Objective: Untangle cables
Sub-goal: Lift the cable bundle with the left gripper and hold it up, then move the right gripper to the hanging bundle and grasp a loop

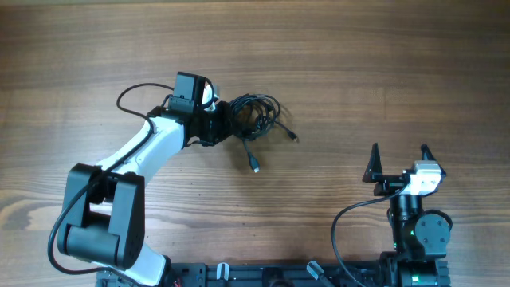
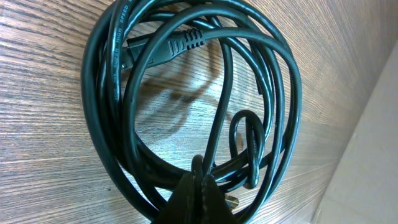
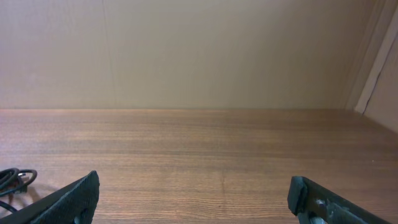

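The cables [image 1: 256, 114] lie as one tangled black coil near the table's middle. Two loose ends trail out of it, each with a small plug, one [image 1: 255, 167] toward the front and one [image 1: 294, 137] to the right. My left gripper [image 1: 224, 122] is at the coil's left edge. In the left wrist view its tips [image 2: 200, 179] are pressed together on one thin strand of the coil [image 2: 118, 93]. A moulded plug [image 2: 177, 43] lies across the top, and a silvery plug [image 2: 232, 200] shows beside the fingers. My right gripper [image 1: 398, 156] stands wide open at the front right, far from the coil, with nothing between its fingers [image 3: 73, 198].
Bare wooden table [image 1: 382, 72] surrounds the coil. The left arm's own thicker black wire [image 1: 135, 92] loops out behind its wrist. In the right wrist view a bit of the cables [image 3: 13, 179] shows at the far left, and a pale wall [image 3: 199, 50] stands beyond the table's far edge.
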Tool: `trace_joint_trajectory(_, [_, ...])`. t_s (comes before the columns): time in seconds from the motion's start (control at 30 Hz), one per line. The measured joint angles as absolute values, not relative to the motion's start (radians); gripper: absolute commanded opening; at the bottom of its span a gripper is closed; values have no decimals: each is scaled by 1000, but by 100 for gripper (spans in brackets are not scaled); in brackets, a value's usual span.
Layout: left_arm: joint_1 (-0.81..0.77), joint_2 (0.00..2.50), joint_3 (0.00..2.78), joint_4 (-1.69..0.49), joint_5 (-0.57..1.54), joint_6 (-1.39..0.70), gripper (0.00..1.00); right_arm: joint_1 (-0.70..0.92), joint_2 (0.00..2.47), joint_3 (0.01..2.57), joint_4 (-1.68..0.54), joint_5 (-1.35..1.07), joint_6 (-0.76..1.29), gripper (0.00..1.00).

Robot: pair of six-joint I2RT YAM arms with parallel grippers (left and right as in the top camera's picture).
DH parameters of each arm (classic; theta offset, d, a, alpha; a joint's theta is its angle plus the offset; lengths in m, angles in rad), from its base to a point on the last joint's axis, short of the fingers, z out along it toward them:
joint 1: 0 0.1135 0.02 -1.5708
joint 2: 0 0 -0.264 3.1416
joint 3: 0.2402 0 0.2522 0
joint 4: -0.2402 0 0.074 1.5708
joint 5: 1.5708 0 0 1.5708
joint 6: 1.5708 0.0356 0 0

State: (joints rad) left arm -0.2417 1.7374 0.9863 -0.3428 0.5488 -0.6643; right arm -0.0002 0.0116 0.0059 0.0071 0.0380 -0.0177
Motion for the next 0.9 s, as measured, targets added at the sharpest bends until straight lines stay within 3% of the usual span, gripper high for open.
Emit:
trace_joint_trajectory(0.57, [-242,1737,986,-317,578,-660,4,0,12,6,7,37,-17,100])
trace_joint_trajectory(0.73, [-242,1737,983,-216,606,-761,4,0,12,6,4,-47,-17,100])
trace_joint_trajectory(0.9, [-242,1738,983,-192,608,-819,4,0,12,6,8,-162,140,100])
